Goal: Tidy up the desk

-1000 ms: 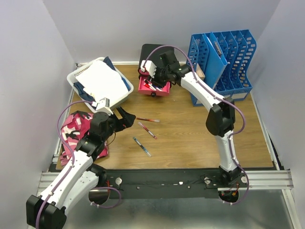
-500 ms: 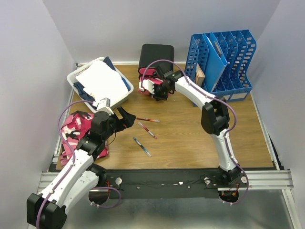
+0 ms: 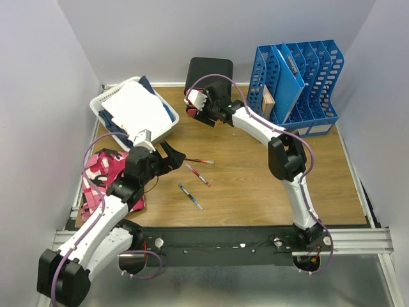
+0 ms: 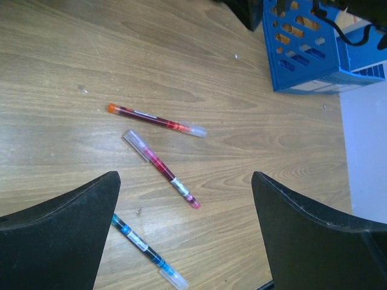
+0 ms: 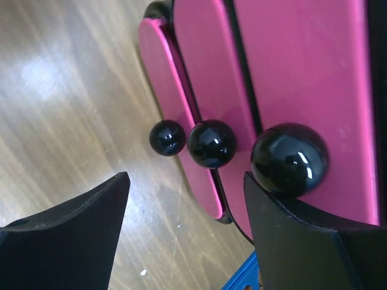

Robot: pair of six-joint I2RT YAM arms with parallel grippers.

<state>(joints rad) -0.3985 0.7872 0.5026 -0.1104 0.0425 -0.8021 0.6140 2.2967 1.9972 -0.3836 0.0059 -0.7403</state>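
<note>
Though hidden from above, three black knobs [image 5: 210, 144] face the right tool [image 5: 184, 181].

Desk [image 3: 255, 185]: rect. med-brown wood-grain laminate top, flat, w/ black & silver rail [image 3: 223, 242] along front edge.
</note>
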